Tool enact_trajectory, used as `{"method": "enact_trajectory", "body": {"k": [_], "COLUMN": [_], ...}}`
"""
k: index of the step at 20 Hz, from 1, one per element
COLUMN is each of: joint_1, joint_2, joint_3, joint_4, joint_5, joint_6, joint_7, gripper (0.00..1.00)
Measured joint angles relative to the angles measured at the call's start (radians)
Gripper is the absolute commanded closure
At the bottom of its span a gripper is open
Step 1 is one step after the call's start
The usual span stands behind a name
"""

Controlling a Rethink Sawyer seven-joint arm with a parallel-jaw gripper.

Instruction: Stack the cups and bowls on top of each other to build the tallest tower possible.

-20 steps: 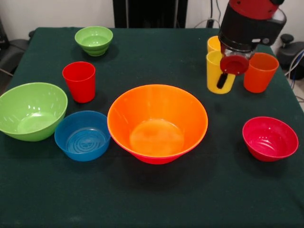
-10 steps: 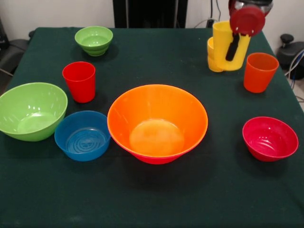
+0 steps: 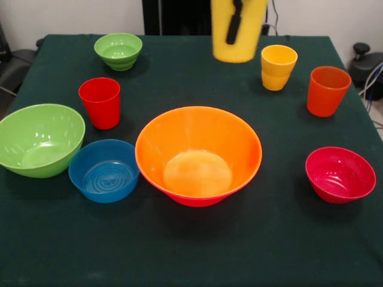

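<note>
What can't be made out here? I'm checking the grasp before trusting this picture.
- Gripper: front view, cut off by the top edge; only one dark finger shows against the lifted yellow cup.
- Lifted cup's rim: beyond the top edge.
- Pink bowl under the orange bowl: only a sliver shows.

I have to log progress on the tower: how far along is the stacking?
Done: only the base, the large orange bowl nested in a pink one whose rim barely shows beneath it. In hand: the gripper holds a yellow cup aloft, behind the orange bowl. Left: the second yellow cup, orange cup, red cup, and the blue, red and two green bowls, all apart on the table.
</note>
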Motion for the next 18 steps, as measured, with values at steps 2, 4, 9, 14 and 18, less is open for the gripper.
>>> {"method": "enact_trajectory", "body": {"k": [2, 4, 9, 14, 18], "joint_1": [-0.025, -0.058, -0.125, -0.159, -0.174], "joint_2": [-0.001, 0.000, 0.002, 0.005, 0.007], "joint_3": [0.002, 0.006, 0.031, 0.071, 0.098], "joint_4": [0.000, 0.000, 0.000, 0.000, 0.000], "joint_5": [-0.017, -0.042, -0.115, -0.162, -0.194], "joint_6": [0.000, -0.004, -0.027, -0.035, -0.035], "joint_7": [-0.001, -0.001, -0.001, -0.001, -0.001], "gripper": [1.00, 1.00, 1.00, 1.00, 1.00]}}
